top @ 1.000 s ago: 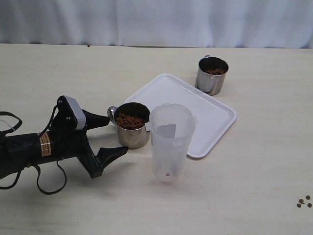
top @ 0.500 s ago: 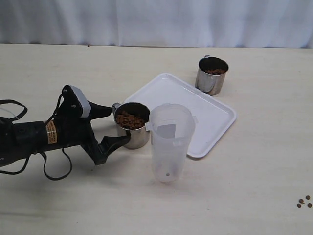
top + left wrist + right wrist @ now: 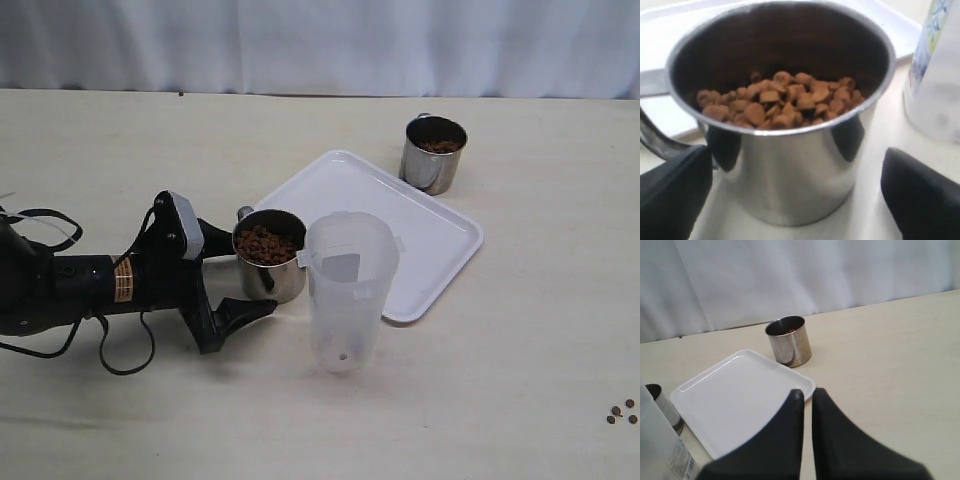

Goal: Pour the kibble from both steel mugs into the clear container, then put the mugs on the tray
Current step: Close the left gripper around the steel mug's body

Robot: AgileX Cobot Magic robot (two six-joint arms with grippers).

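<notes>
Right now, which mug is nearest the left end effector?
The mug beside the container, between the left end effector's open fingers; the other mug stands past the tray.

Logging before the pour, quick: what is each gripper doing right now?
Left gripper: open, jaws either side of the near steel mug, not gripping it.
Right gripper: shut, empty.

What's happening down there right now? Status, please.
Left claw open, straddling the near steel mug, kibble inside. Right claw shut, empty. Second mug beside the tray, unpoured. Clear container close beside the near mug: tight clearance.
</notes>
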